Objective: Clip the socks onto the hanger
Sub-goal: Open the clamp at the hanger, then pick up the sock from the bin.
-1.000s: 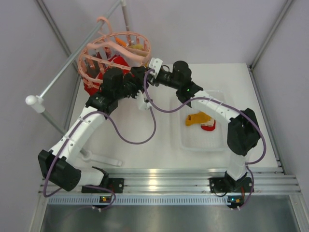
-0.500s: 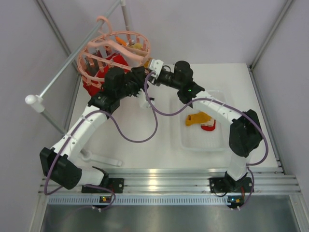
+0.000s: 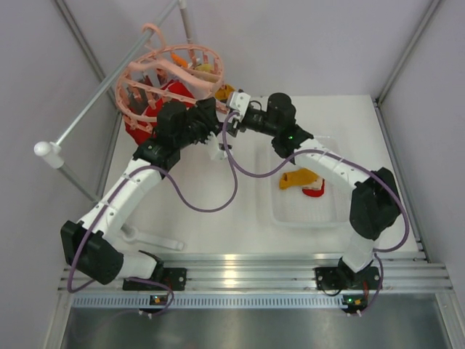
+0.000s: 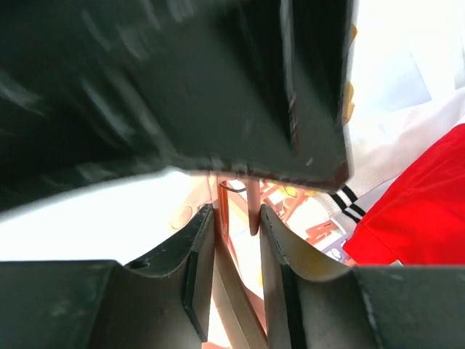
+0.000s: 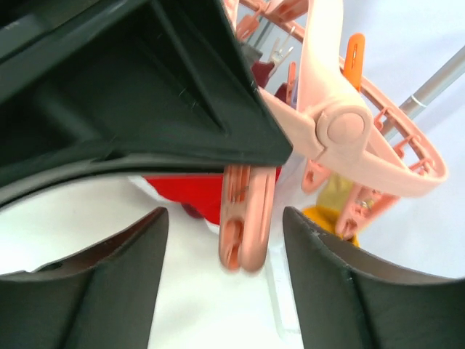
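The hanger (image 3: 174, 67) is salmon-pink plastic, two ring hoops with many pegs dangling from them, and it hangs from the grey rail (image 3: 102, 98) above the far left corner of the table (image 3: 218, 222). We see a red sock (image 3: 138, 125) hanging beneath its left side. A bit of mustard fabric (image 3: 222, 92) shows at its right edge, just beside the right gripper (image 3: 236, 99).

A clear tray (image 3: 287, 216) sits on the right of the table, well apart from the hanger. In it lie a loose mustard sock (image 3: 298, 178) and a loose red sock (image 3: 314, 191), touching each other. A white handled object (image 3: 152, 240) lies near the left arm's base.

Both arms reach in under the hanger's right rim and crowd each other there.

In its wrist view the left gripper (image 4: 236, 240) is almost closed. Its fingers (image 4: 197, 269) press on either side of a clip peg (image 4: 251, 211), with red fabric off to the right.

The right gripper's jaws are spread wide. Another peg (image 5: 245, 218) dangles between its fingers (image 5: 127, 254) without touching either, and we see nothing in its hold.
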Tool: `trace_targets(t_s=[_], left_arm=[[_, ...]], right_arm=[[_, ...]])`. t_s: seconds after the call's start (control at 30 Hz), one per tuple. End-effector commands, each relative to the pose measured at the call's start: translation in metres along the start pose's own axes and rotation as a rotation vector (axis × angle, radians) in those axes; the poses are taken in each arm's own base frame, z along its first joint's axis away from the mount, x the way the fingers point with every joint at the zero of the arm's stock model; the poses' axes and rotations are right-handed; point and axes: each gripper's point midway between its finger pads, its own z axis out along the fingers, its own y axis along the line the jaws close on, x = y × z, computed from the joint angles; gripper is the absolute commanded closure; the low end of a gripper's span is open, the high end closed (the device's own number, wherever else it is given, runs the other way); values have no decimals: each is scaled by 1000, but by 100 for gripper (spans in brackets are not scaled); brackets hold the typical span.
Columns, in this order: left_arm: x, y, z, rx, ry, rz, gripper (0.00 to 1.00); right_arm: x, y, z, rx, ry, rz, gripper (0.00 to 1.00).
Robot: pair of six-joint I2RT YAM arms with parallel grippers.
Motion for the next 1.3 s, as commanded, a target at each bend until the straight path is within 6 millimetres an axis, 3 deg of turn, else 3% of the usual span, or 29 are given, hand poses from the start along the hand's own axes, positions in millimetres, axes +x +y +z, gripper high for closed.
trace_targets(t_s=[0.0, 0.23, 0.5, 0.67, 0.7, 0.77, 0.8, 0.87, 0.9, 0.97, 1.0, 1.03, 1.07, 1.1, 1.13, 1.2, 1.27], left_arm=[[11, 10, 1, -35, 45, 134, 100], [9, 12, 2, -56, 34, 142, 100], [5, 9, 5, -68, 22, 160, 100], [4, 9, 6, -75, 22, 159, 100], [4, 9, 7, -76, 21, 156, 100], [5, 10, 7, -79, 24, 151, 100], [5, 10, 7, -82, 22, 148, 100], [4, 10, 6, -84, 17, 142, 100], [4, 12, 5, -86, 19, 143, 100], [4, 11, 6, -88, 16, 144, 100], [3, 11, 6, -88, 13, 144, 100], [2, 11, 6, -89, 10, 143, 100], [3, 11, 6, -89, 11, 143, 100], [2, 11, 6, -90, 9, 143, 100], [2, 11, 6, -91, 7, 143, 100], [0, 10, 6, -91, -2, 142, 100], [-1, 9, 6, -92, -6, 145, 100]], right_arm=[[-35, -4, -19, -29, -65, -39, 35], [-21, -19, -45, -63, -57, 40, 36], [-40, -17, -41, -154, -137, 155, 38], [-18, -28, -61, -114, -52, 317, 37], [-17, -38, -76, -85, -38, 330, 36], [3, -31, -96, -72, 24, 404, 33], [0, -39, -116, -41, 39, 396, 30], [28, -26, -141, -28, 151, 429, 27], [29, -32, -159, 6, 181, 425, 25], [57, -17, -186, 37, 295, 512, 25], [59, -15, -201, 62, 328, 525, 25], [74, -3, -211, 55, 374, 511, 25], [79, 5, -219, 47, 402, 483, 24], [81, 25, -231, -3, 446, 471, 23], [93, 36, -240, -61, 472, 355, 22], [106, 57, -252, -135, 514, 298, 19], [132, 69, -257, -220, 556, 223, 19]])
